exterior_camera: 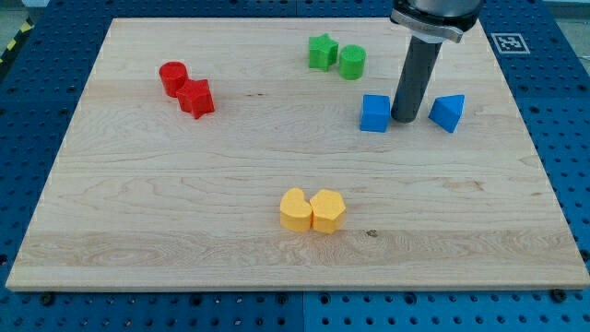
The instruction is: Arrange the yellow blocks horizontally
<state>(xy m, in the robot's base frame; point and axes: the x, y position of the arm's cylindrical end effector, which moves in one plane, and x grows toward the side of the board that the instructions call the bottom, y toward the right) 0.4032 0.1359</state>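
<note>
Wooden board (138,212), light grain, lies on a blue pegboard bench (28,111) w/ rows of holes; a black-and-white marker tag (510,41) shows at the view's top right. Two yellow blocks sit bottom-centre, touching side by side: left yellow block (294,209) is rounded w/ a notch on top, heart-like; right yellow block (328,211) is faceted, approx. hexagonal. Both are the same glossy yellow. Red cylinder (172,77) and red star (195,98) touch at upper left. Green star (322,52) and green cylinder (352,62) sit just beside each other near the top. Blue cube (374,113) and blue wedge (447,112) stand at right, apart, w/ my tip (404,119) between them, close to the cube; contact can't be told. Rod has no jaws, holds nothing. Tip is well apart from the yellows. Arm's upper part is cut off by the top edge.
</note>
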